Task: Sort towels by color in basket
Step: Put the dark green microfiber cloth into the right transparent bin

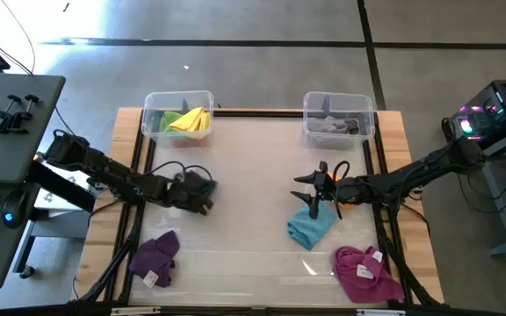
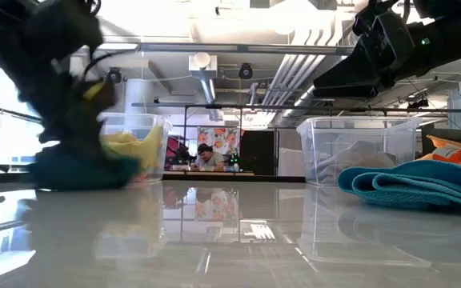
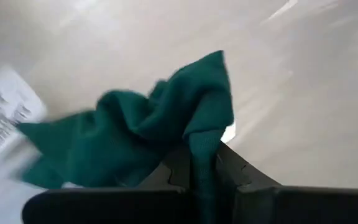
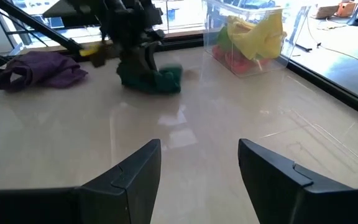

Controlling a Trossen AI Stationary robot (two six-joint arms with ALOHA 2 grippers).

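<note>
My left gripper (image 1: 202,191) is shut on the dark teal towel (image 3: 135,137), left of the table's middle; that towel also shows in the right wrist view (image 4: 154,79). My right gripper (image 4: 199,163) is open and touches nothing. It hovers right of centre (image 1: 306,190), well above and just beyond the light blue towel (image 1: 310,226), which lies bunched on the table. The orange towel (image 2: 457,151) peeks out behind the blue one. The purple towel (image 1: 156,257) lies near-left and the magenta towel (image 1: 367,272) near-right. The yellow, green and pink towels fill the left bin (image 1: 178,118); the grey towel sits in the right bin (image 1: 336,121). My left gripper pinches a narrow fold of the dark teal towel (image 3: 204,158) between its two fingers (image 3: 241,174). The rest of the cloth spreads slack beyond the fingertips, with its white tag (image 3: 5,118) at the far end. In the right wrist view its lower part rests on the table.
Two clear plastic bins stand at the far edge, one left (image 2: 134,144) and one right (image 2: 354,148). The glossy tabletop between the arms is bare (image 1: 253,202). A person sits in the room far behind the table (image 2: 206,156).
</note>
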